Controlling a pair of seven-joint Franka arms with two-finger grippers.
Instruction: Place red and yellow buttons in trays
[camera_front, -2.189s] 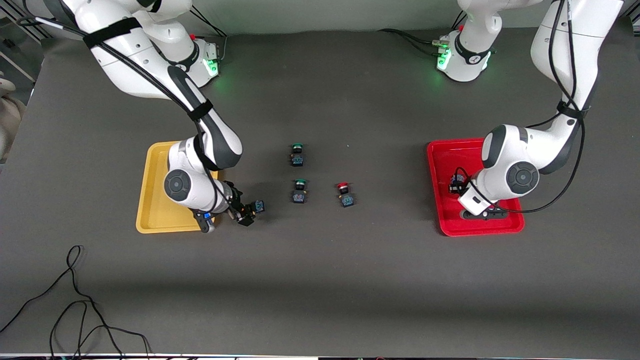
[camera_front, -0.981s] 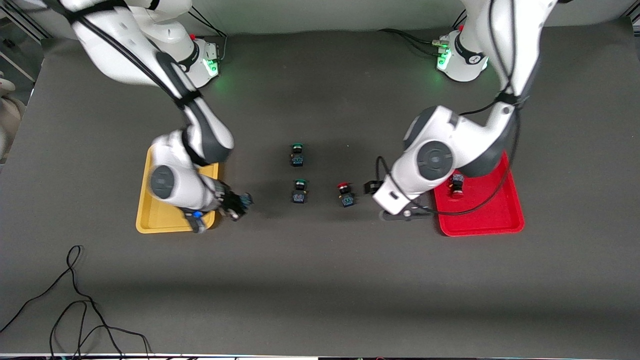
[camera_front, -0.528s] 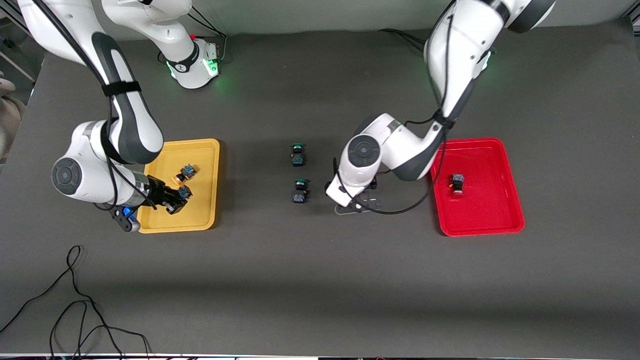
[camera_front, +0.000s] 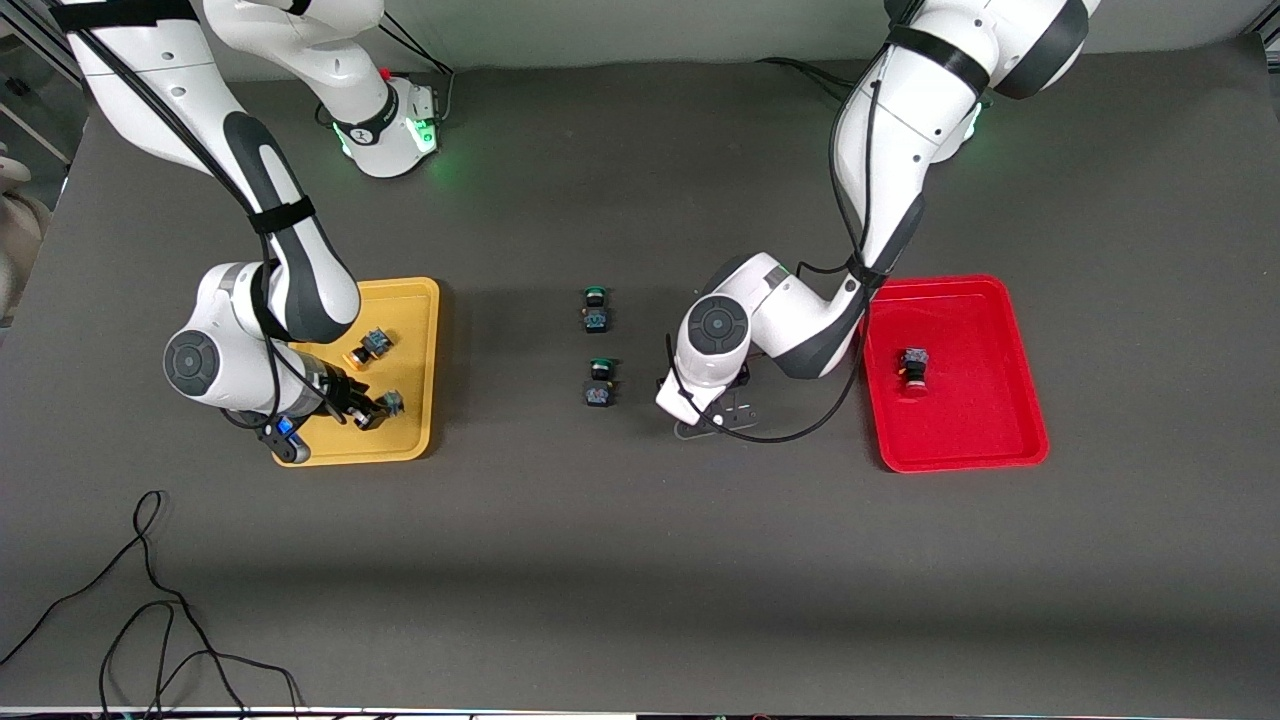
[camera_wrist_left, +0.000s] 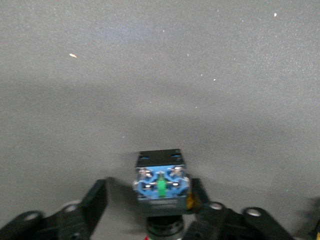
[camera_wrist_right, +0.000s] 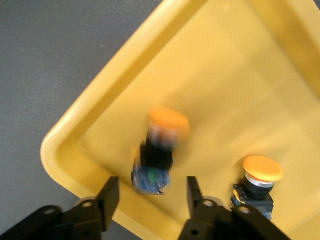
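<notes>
Inside the yellow tray (camera_front: 420, 300), toward the right arm's end of the table, one yellow button (camera_front: 368, 347) lies on its side. A second yellow button (camera_wrist_right: 160, 150) shows blurred just ahead of the right gripper (camera_wrist_right: 152, 182), at the tray's corner. That gripper's fingers (camera_wrist_right: 109, 196) stand apart, with a gap on each side of this button, so nothing is clamped.

Toward the left arm's end, a red button (camera_front: 913, 366) lies in the red tray (camera_front: 1030, 440). Between the trays the left gripper (camera_wrist_left: 147, 187) is down at the table (camera_front: 640, 560), straddling a blue-bodied button (camera_wrist_left: 161, 181) whose cap is mostly hidden. One finger (camera_wrist_left: 197, 192) touches its body while the other stands clear of it, so the jaws are partly apart and the grip is not made.

Two green buttons (camera_front: 594, 310) rest on the table beside the left gripper, toward the yellow tray, one nearer the front camera than the other.
</notes>
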